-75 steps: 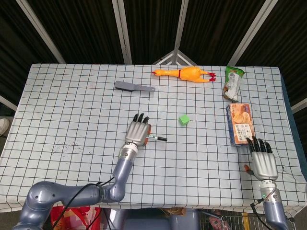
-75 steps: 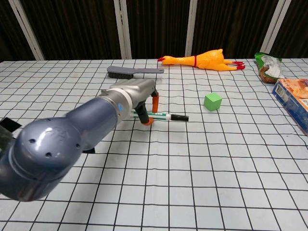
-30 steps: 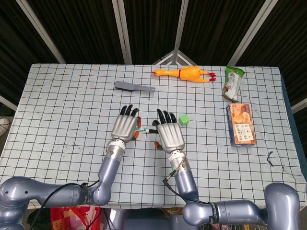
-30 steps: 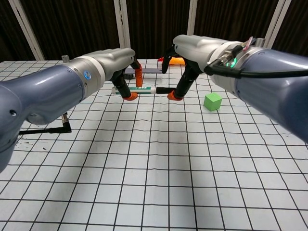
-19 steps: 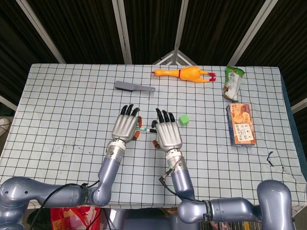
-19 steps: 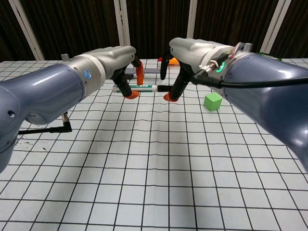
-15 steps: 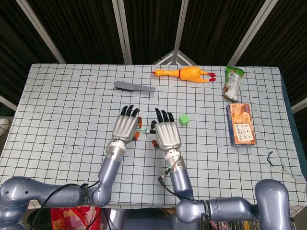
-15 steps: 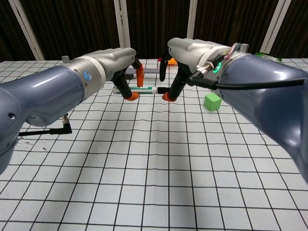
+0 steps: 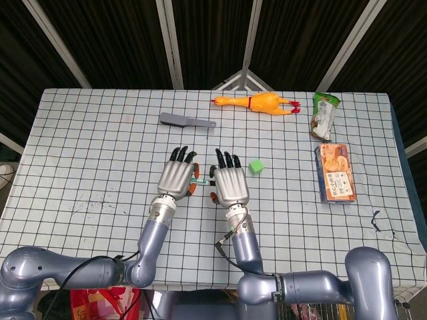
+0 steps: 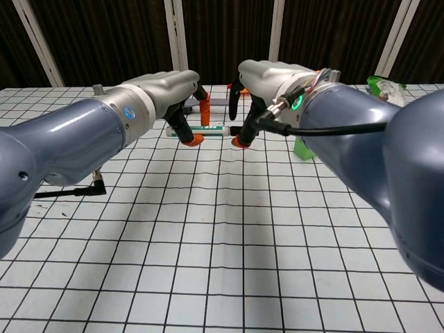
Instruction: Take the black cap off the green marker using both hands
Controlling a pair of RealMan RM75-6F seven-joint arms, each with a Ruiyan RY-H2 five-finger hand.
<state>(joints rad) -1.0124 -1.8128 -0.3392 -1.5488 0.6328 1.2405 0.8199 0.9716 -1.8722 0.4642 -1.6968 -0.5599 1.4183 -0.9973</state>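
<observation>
Left hand (image 10: 182, 104) grips the green marker (image 10: 211, 130), right hand (image 10: 251, 87) pinching its black cap (image 10: 236, 131)

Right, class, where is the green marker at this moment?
In the chest view the green marker is held off the table near its middle, between the left hand and right hand, with the green cube further right.

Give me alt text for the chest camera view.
Two grey robot arms meet above a checked table, the left hand and right hand holding a green marker level between them. A green cube sits partly hidden behind the right arm.
</observation>
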